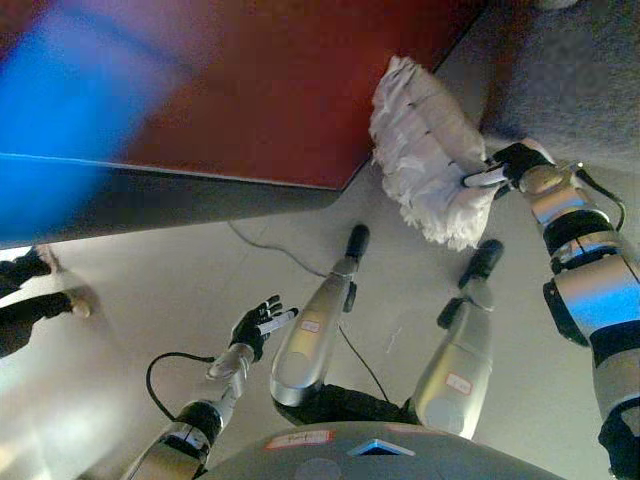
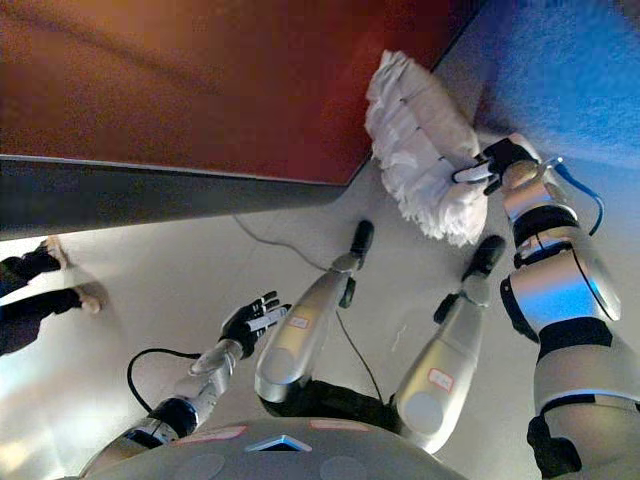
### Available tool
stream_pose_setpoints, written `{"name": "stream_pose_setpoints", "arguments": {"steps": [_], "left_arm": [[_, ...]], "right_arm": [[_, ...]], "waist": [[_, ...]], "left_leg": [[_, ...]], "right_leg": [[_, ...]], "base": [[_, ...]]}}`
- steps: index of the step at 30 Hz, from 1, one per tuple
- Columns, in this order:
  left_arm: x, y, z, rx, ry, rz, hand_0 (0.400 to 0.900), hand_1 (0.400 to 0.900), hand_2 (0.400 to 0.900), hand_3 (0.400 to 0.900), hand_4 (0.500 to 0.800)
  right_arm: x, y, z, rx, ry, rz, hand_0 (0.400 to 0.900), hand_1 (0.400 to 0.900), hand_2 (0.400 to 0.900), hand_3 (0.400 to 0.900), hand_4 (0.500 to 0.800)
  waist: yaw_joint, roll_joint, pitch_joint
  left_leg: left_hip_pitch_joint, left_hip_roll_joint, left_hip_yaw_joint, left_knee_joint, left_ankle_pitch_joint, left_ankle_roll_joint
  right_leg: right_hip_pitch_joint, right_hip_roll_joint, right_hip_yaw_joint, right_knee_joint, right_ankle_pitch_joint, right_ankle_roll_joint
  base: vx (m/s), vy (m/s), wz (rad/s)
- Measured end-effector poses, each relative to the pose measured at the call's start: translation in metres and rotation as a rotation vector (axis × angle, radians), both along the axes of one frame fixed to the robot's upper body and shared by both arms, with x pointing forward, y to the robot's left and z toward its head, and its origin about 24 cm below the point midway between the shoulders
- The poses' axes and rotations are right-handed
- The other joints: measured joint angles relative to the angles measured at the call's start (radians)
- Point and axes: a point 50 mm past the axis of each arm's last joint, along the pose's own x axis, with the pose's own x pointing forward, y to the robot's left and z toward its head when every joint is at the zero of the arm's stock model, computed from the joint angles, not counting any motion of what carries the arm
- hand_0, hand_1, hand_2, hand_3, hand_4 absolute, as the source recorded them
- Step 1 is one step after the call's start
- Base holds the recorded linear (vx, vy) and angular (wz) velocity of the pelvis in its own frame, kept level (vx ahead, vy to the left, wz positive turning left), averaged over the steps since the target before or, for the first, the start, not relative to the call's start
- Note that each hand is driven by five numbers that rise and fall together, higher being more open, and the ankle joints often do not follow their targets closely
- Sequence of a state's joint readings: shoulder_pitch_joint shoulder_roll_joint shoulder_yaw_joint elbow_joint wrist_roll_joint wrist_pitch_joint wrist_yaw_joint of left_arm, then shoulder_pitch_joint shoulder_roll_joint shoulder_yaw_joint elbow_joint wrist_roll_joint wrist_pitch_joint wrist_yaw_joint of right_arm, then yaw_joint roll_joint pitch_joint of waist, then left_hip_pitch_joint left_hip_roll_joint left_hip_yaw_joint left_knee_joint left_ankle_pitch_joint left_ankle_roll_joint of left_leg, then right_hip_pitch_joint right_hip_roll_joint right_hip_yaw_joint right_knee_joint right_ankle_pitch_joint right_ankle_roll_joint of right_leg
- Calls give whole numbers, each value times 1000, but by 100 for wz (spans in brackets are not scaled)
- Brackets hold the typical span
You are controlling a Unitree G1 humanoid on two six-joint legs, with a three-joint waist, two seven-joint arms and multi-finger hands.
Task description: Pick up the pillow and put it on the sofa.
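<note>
Both views are taken from the head and aimed steeply down at the floor point(image 1: 200, 270), close to the arms. The right eye view is set slightly aside of the left. The same scene is shared by both: the sofa point(image 1: 280, 90) beyond the floor, the pillow point(image 2: 420, 150) beside it.

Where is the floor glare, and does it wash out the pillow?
Left eye view: glare sits lower left on the glossy grey floor, well away from the white ruffled pillow; its folds read clearly beside the right hand. Right eye view: same glare lower left, pillow evenly lit, not washed out.
</note>
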State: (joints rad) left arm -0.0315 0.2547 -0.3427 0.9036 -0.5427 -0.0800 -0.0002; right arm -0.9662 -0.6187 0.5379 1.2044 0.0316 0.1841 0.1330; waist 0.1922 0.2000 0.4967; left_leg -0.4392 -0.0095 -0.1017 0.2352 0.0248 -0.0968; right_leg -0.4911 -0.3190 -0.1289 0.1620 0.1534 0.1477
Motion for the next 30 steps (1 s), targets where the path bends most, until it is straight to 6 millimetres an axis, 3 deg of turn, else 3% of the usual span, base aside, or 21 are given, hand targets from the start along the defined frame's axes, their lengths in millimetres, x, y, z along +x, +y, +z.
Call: {"name": "stream_pose_setpoints", "arguments": {"steps": [8, 12, 22, 27, 30], "left_arm": [[-4, 35, -2, 120, 92, 87, 900, 900, 900, 900, 800], [-7, 51, -2, 182, 126, 107, 900, 900, 900, 900, 800], [-26, 80, -3, 325, 222, 138, 900, 900, 900, 900, 800], [-57, 87, -12, 371, 322, 129, 900, 900, 900, 900, 800], [-75, 89, -17, 378, 381, 128, 900, 900, 900, 900, 800]], "right_arm": [[-12, 38, -22, 83, 4, 248, 400, 400, 400, 400, 500], [-22, 41, -25, 107, 6, 306, 400, 400, 400, 400, 500], [-40, 43, -14, 161, 8, 422, 400, 400, 400, 400, 500], [-50, 45, -14, 262, 10, 449, 400, 400, 400, 400, 500], [-51, 36, -6, 315, -6, 421, 400, 400, 400, 400, 500]], "waist": [[-54, -99, 7], [-62, -150, -11], [-80, -232, -84], [-104, -271, -173], [-109, -285, -211]], "left_leg": [[175, 105, 36, -77, -16, -35], [273, 142, 56, -123, -24, -52], [429, 182, 84, -200, -33, -68], [479, 194, 99, -228, -35, -71], [507, 194, 107, -244, -34, -71]], "right_leg": [[197, 96, -33, -125, 38, -37], [287, 133, -33, -175, 40, -47], [423, 180, -25, -235, 32, -62], [458, 187, -17, -247, 26, -65], [475, 187, -13, -247, 21, -62]], "base": [[115, -176, -11], [127, -125, -3], [174, -58, -7], [118, 2, -5], [77, 11, 0]]}}
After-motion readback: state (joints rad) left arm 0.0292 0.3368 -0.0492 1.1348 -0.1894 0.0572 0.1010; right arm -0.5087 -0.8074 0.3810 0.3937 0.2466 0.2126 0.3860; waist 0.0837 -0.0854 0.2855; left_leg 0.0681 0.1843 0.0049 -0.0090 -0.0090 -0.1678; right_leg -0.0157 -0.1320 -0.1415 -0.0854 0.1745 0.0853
